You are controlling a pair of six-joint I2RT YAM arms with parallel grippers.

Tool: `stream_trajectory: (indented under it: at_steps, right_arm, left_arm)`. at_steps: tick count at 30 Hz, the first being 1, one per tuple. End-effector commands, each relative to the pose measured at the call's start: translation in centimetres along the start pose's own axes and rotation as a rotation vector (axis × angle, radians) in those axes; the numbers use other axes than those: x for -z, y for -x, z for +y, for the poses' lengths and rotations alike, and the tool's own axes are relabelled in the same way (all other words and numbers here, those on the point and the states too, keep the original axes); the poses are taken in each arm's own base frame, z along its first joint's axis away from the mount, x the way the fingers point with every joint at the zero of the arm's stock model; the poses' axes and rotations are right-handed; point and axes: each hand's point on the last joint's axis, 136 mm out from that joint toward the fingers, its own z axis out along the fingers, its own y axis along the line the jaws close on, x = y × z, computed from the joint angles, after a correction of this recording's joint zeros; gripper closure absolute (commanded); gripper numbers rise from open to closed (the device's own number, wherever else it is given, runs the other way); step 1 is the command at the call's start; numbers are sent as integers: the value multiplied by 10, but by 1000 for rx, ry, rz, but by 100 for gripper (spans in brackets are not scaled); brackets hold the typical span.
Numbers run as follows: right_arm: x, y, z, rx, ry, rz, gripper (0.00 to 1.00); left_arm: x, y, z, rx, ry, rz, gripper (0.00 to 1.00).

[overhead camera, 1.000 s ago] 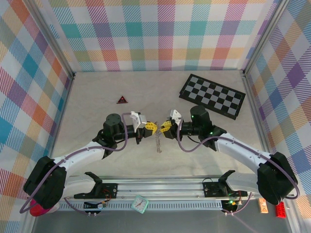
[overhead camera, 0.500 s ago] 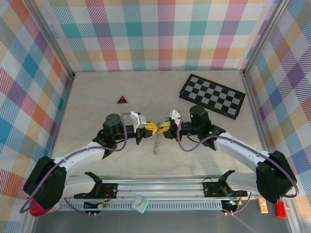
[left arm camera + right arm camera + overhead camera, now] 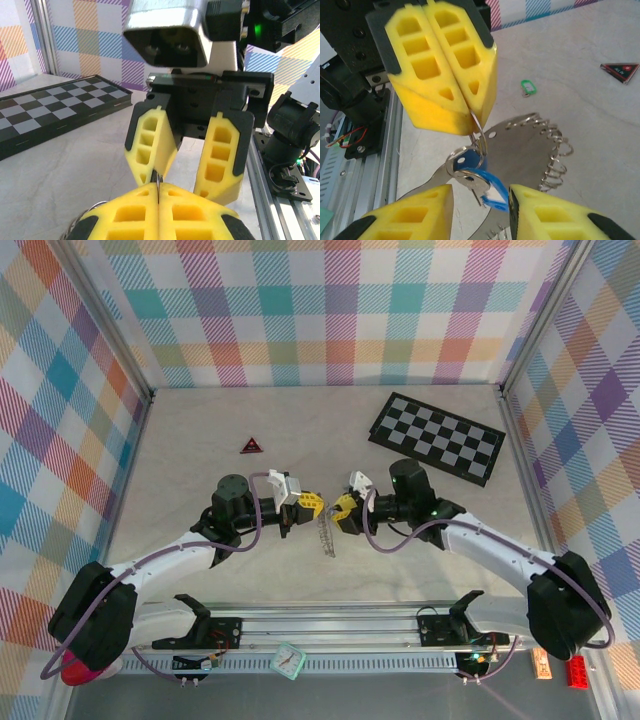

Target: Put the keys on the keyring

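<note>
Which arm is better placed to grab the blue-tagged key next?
Right, probably: the right gripper stands open either side of the blue-tagged key, while the left gripper is shut on the small ring it hangs from.

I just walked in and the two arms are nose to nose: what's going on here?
The left gripper is shut on a thin grey wire keyring, holding it up. A silvery key with a blue tag hangs from it beside a silvery coiled spiral. The right gripper faces it with jaws open either side of the tagged key, gripping nothing.
</note>
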Motion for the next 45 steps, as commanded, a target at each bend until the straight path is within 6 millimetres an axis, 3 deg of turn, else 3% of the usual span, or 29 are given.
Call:
stream_trajectory:
  at_steps: [1, 7, 18, 22, 27, 32, 37, 42, 45]
  right_arm:
    - [-1, 12, 3, 63, 50, -20, 64]
    - [-6, 16, 7, 120, 98, -52, 66]
    - [-8, 1, 15, 69, 163, 7, 95]
    - [-14, -6, 16, 30, 188, 41, 98]
    - [-17, -5, 16, 34, 168, 50, 96]
    - [-10, -8, 10, 26, 89, 68, 75]
    - [5, -22, 2, -8, -33, 101, 69]
    - [28, 7, 10, 22, -81, -65, 69]
    - [32, 18, 15, 64, -64, -106, 70]
  left_arm:
    - [1, 15, -13, -54, -53, -53, 100]
    - [0, 15, -14, -48, -64, -51, 100]
    - [-2, 15, -9, -53, -47, -61, 100]
    - [-2, 16, -6, -48, -31, -83, 100]
    - [-2, 17, -5, -48, -20, -96, 100]
    - [-3, 8, -5, -42, -17, -81, 100]
    - [-3, 4, -6, -47, -21, -77, 100]
    - [-5, 3, -10, -53, -42, -77, 100]
    - [-7, 1, -13, -50, -65, -74, 100]
